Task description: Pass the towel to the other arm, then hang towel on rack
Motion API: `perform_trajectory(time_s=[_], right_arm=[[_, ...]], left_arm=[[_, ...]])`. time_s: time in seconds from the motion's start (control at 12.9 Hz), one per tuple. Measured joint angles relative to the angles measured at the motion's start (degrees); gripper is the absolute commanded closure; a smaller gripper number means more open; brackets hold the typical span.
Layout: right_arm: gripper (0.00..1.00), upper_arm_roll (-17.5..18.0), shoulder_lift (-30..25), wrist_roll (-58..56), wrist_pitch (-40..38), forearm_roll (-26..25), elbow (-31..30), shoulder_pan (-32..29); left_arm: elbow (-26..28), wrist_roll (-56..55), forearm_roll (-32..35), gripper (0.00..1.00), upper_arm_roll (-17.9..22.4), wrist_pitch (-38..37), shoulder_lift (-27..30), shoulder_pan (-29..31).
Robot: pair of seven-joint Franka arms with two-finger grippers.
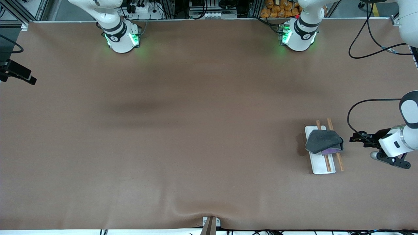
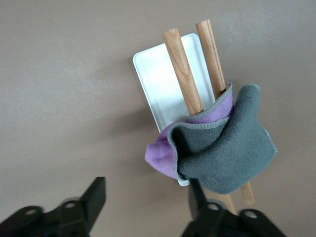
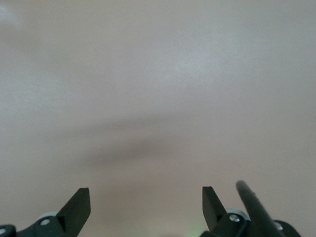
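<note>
The towel (image 1: 324,142), dark grey with a purple underside showing, hangs draped over the two brown rods (image 1: 339,161) of the rack (image 1: 321,164), whose white tray base lies near the left arm's end of the table. In the left wrist view the towel (image 2: 227,153) covers the rods (image 2: 180,59) above the tray (image 2: 158,79). My left gripper (image 1: 353,138) is open and empty, beside the rack and just clear of the towel; in its wrist view the left gripper (image 2: 148,197) stands apart from the cloth. My right gripper (image 3: 145,197) is open and empty over bare table, at the left edge of the front view.
My right gripper (image 1: 16,73) juts in at the right arm's end of the table. Black cables (image 1: 369,49) loop near the left arm's base. A small clamp (image 1: 210,223) sits at the table edge nearest the front camera.
</note>
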State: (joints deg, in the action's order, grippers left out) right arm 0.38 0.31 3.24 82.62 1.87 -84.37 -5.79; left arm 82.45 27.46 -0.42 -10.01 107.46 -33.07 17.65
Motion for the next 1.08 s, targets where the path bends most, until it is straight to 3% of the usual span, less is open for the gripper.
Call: perform_trajectory(time_s=[0.39,0.62,1.08], right_arm=[[0.00,-0.05,0.06,0.59,0.01,0.06,-0.01,0.03],[0.00,-0.10,0.06,0.61,0.01,0.06,0.01,0.03],[0.00,-0.20,0.06,0.63,0.02,0.06,0.02,0.03]], left_arm=[[-1.10,0.02,-0.21,0.00,-0.46,-2.17,4.57,0.21],[-1.33,0.02,-0.27,0.00,-3.07,-5.52,9.89,0.09],[-2.12,-4.78,-0.27,0.00,-6.45,-6.14,14.83,-0.28]])
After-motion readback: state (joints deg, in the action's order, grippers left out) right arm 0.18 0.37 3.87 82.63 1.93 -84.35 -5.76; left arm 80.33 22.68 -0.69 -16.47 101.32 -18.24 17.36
